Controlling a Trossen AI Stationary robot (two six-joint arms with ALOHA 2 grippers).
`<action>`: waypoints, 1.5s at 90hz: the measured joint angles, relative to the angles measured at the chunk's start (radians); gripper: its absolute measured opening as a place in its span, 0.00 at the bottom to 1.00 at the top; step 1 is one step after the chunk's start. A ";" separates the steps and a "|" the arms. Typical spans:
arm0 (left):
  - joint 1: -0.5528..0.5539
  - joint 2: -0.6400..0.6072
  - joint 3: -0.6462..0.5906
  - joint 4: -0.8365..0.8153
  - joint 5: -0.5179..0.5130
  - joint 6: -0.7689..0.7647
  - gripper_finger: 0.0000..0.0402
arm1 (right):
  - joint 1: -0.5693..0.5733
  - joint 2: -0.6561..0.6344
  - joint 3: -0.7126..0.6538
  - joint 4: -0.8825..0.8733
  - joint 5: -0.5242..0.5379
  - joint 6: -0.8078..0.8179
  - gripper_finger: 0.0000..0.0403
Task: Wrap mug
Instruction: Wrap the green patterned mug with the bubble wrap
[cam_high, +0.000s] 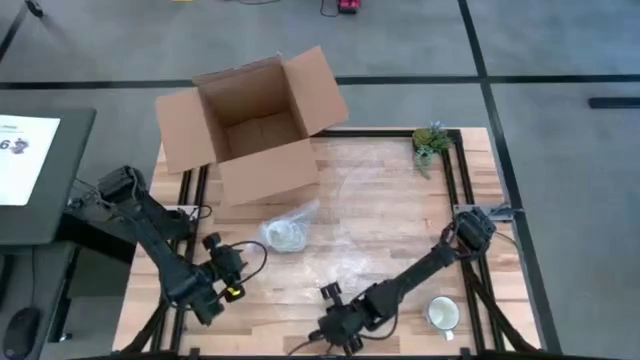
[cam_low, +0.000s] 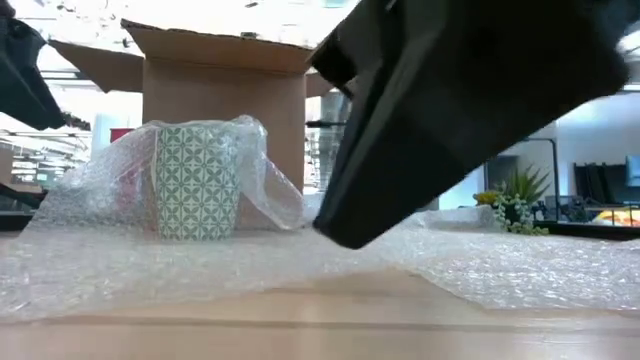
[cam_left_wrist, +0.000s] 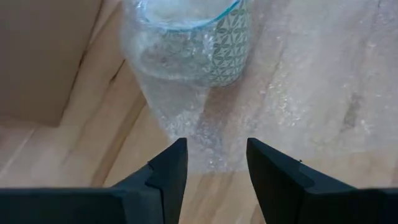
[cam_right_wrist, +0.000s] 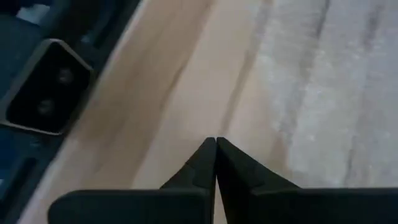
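A green-patterned mug stands upright on its base on the wooden table, loosely draped in bubble wrap. It also shows in the high view and the left wrist view. The rest of the wrap sheet lies spread flat on the table. My left gripper is open, on the mug's near-left side, its fingers on either side of the wrap's edge. My right gripper is shut with nothing visible between its fingers. It hangs over bare wood near the table's front edge, beside the sheet's edge.
An open cardboard box stands at the far left-centre. A small plant sits at the far right corner. A white mug stands near the front right. A camera unit sits at the front edge by my right gripper.
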 joint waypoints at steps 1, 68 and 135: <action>0.000 0.000 0.000 -0.003 0.005 0.000 0.36 | 0.001 0.000 0.000 0.002 0.008 0.000 0.00; -0.006 0.000 -0.115 -0.020 0.078 -0.105 0.36 | -0.213 0.028 0.003 0.166 -0.366 -0.155 0.29; -0.048 0.000 -0.077 -0.092 0.150 -0.143 0.36 | -0.085 0.102 0.037 0.133 -0.088 -0.158 0.00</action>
